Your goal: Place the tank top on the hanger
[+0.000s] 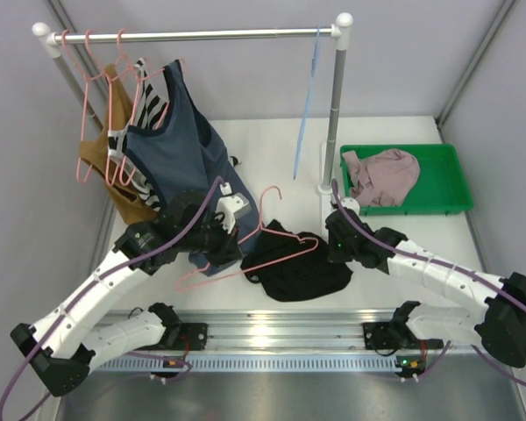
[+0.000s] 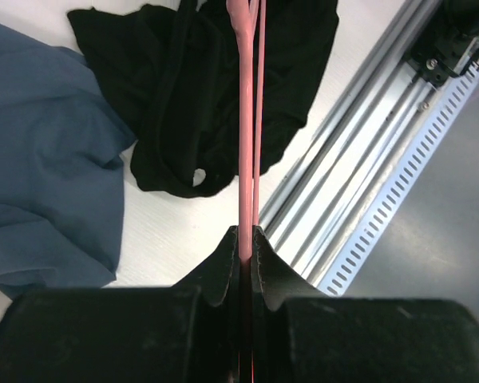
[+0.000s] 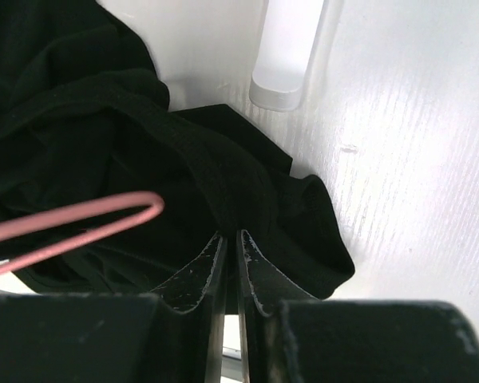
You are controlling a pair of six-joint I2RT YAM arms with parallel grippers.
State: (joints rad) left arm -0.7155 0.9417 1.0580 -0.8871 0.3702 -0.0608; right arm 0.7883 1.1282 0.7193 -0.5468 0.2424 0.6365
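Observation:
The black tank top point(image 1: 296, 270) lies crumpled on the white table between the two arms. A salmon-pink wire hanger point(image 1: 291, 233) lies tilted across it, its hook pointing to the far side. My left gripper point(image 1: 234, 235) is shut on the hanger's wire point(image 2: 245, 120), with the tank top point(image 2: 184, 96) beyond the fingertips point(image 2: 246, 236). My right gripper point(image 1: 337, 243) is at the tank top's right edge. In the right wrist view it point(image 3: 230, 237) is shut on a fold of black fabric point(image 3: 223, 171), with one hanger corner point(image 3: 104, 215) just to the left.
A clothes rail point(image 1: 193, 35) at the back holds several pink hangers, a slate-blue tank top point(image 1: 180, 132), a striped top and a brown garment point(image 1: 127, 197). A light-blue hanger point(image 1: 307, 114) hangs at the right. A green tray point(image 1: 447, 175) holds a mauve garment point(image 1: 381, 175). The rack foot point(image 3: 287, 48) is near.

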